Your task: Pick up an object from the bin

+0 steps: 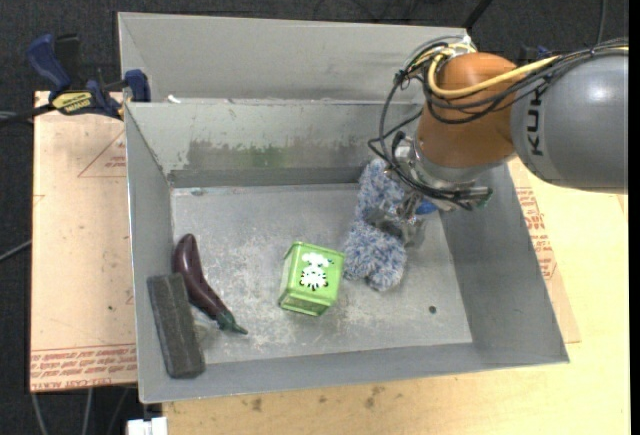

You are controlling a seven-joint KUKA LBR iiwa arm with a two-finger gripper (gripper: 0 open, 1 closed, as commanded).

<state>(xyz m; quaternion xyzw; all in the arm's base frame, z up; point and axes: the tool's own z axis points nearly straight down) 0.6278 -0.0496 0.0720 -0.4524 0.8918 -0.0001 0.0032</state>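
where the orange-covered wrist (465, 113) hangs over the right half of the bin (300, 63), the jaws sit low at the upper end of a fuzzy blue-grey cloth (377, 258), and i cannot tell whether they are open or closed on it. a green cube (312, 279) lies just left of the cloth; a purple aubergine (198, 285) and dark grey block (175, 325) lie front left.

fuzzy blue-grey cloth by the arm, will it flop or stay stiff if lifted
The fuzzy blue-grey cloth looks soft and crumpled, so it would probably droop when lifted. Its shaggy pile suggests light weight and good grip. Lying slumped, it seems unlikely to roll.
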